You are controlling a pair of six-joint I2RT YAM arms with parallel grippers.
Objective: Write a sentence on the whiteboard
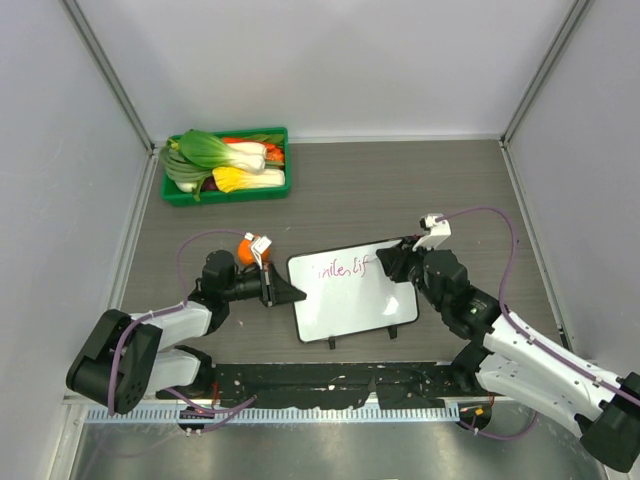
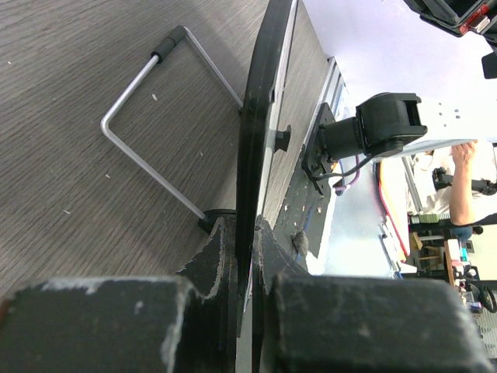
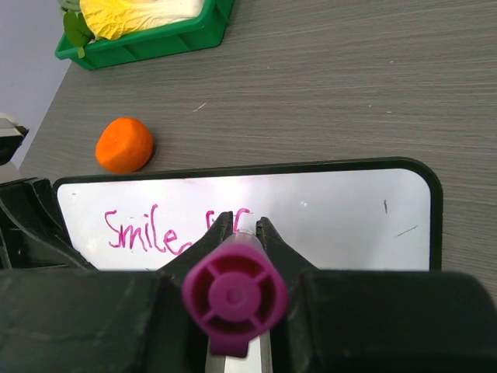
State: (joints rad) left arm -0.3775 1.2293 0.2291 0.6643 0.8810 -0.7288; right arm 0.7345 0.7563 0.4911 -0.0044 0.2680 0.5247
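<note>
Orange ball (image 3: 124,144) just beyond whiteboard (image 1: 360,300) corner, green vegetable tray (image 1: 240,197) far left

A robotics lab: white enclosure walls (image 1: 330,60) around a grey table (image 1: 400,190), cluttered workbenches (image 2: 457,256) beyond.

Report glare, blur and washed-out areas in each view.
Top external: even light, sentence tiny on the whiteboard. Left wrist: upper right washed out white, nearest fingers soft. Right wrist: pale glare across the board's middle, marker end slightly soft, "Smile," crisp.
</note>
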